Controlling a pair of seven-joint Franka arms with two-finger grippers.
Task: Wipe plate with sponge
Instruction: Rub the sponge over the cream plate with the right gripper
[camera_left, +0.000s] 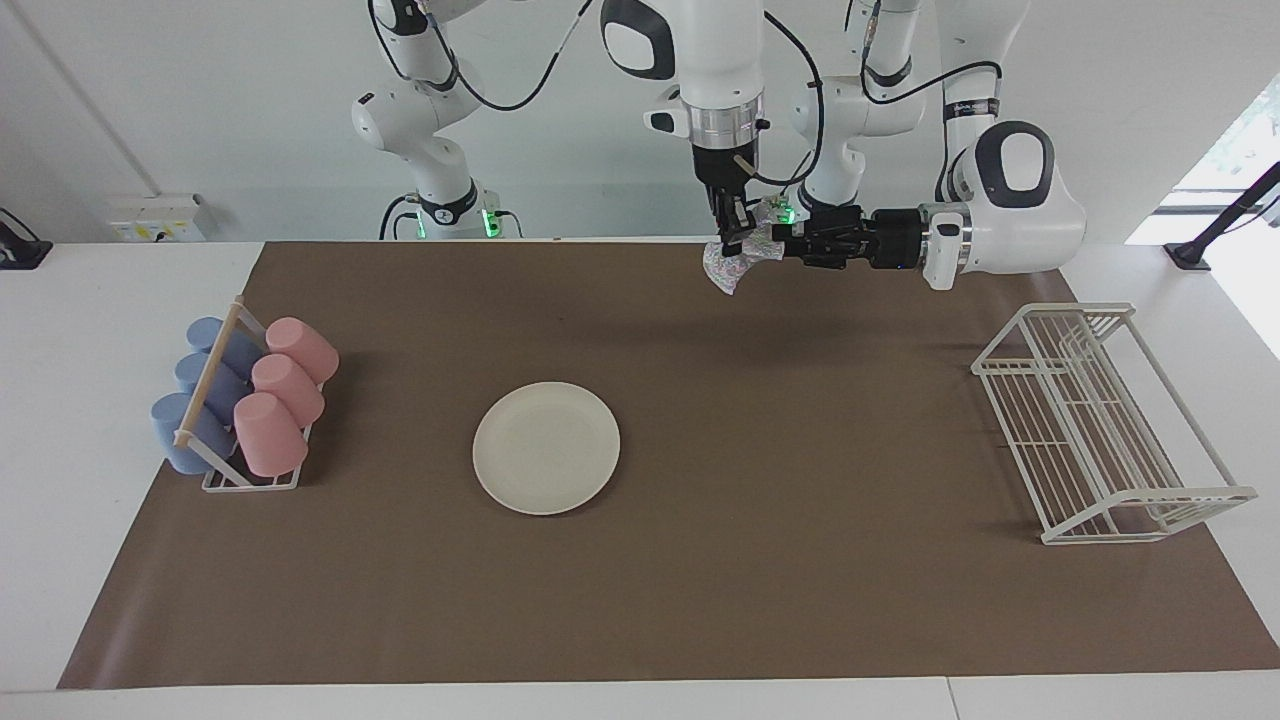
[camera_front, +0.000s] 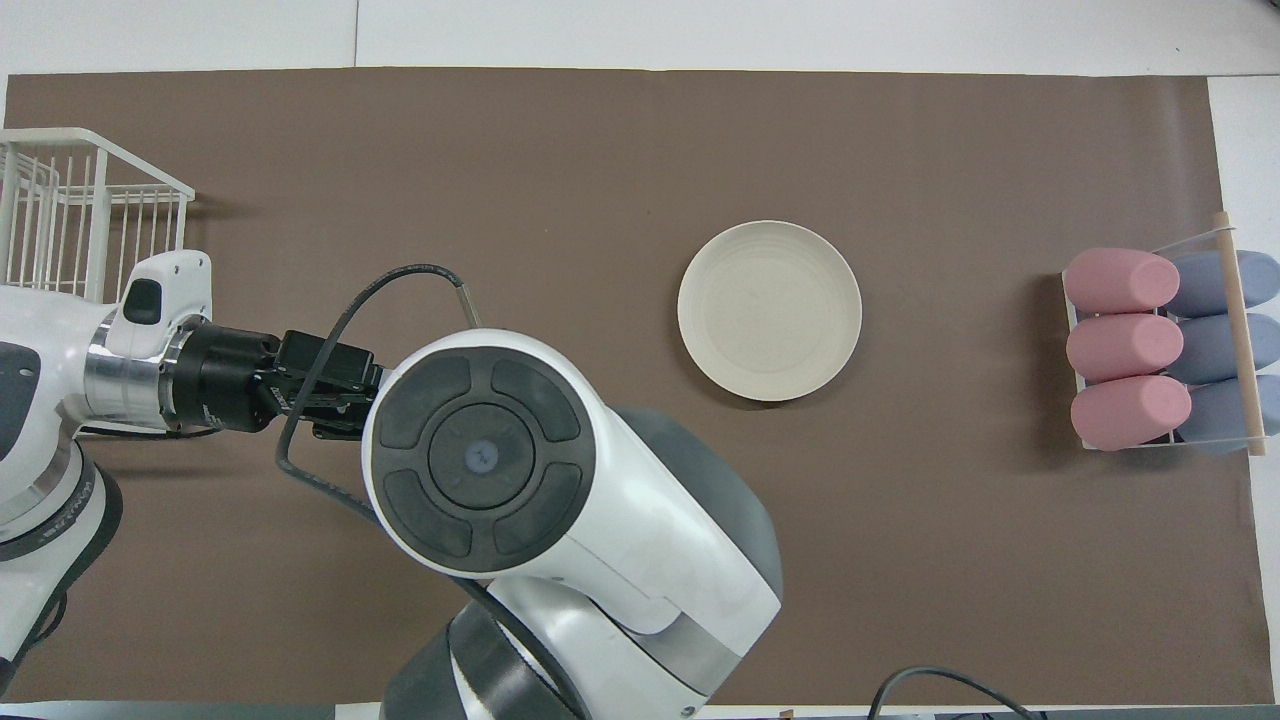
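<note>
Facing view: both pincers meet at sponge (camera_left: 738, 262); plate (camera_left: 546, 447) well apart.

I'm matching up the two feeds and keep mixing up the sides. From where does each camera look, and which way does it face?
Facing view: high across the table, looking at the robots; both arms run off the top edge, the right gripper and left gripper meeting at the sponge in the air.
Overhead view: above the robots' end, looking steeply down; the arms enter from below, and the right arm's wrist hides the grippers' meeting point.
Shared: the plate, cup rack and wire rack, sides swapped.
</note>
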